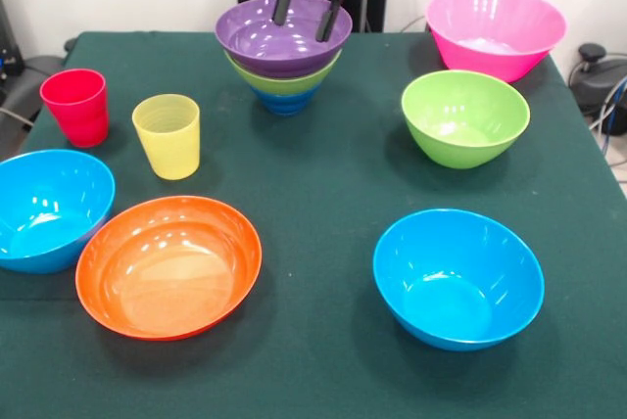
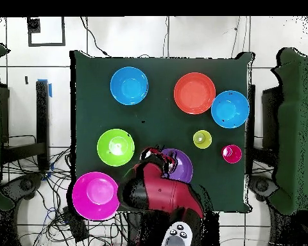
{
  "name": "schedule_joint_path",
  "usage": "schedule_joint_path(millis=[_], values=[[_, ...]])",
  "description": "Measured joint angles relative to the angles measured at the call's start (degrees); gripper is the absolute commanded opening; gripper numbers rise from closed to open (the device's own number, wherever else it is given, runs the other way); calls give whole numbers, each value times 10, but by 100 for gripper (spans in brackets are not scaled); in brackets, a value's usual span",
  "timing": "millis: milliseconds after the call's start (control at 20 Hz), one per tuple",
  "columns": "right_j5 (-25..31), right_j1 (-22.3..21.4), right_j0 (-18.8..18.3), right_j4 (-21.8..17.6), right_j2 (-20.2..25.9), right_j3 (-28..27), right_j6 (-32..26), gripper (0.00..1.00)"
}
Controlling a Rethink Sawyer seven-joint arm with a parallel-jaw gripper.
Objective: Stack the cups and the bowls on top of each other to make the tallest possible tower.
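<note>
Dark green cloth covers the bench (image 1: 323, 174), with a pale wall and cables behind it. At the far side near the robot stands the tower (image 1: 283, 52): a purple bowl on top, lime green under it, dark blue lowest. The claw (image 1: 307, 10) hangs at the purple rim with its fingers spread, one seemingly inside the bowl and one near the rim, pinching nothing. Loose pieces lie around: big pink bowl (image 1: 495, 29) at the far corner, a second lime green bowl (image 1: 464, 116) beside it, two light blue bowls (image 1: 458, 277) (image 1: 47, 209), the orange bowl (image 1: 168, 264), the red cup (image 1: 76, 106) and the yellow cup (image 1: 168, 135). These look like thin, light, glossy plastic, stiff enough for a rim pinch but probably slippery and apt to slide on the cloth. One light blue bowl sits touching the bench's edge, leaving little margin there; the middle of the bench is open for carrying.
</note>
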Motion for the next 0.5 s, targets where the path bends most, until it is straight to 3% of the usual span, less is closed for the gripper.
schedule_joint_path(millis=[200, 250, 400, 450, 500], values=[[53, -26, -78, 0, 67, 11, 0, 100], [92, -36, -123, 0, 100, 13, 0, 100], [153, -46, -177, 0, 134, 13, 0, 100], [196, -51, -207, 0, 153, 13, 0, 100], [206, -52, -214, 0, 158, 13, 0, 100]])
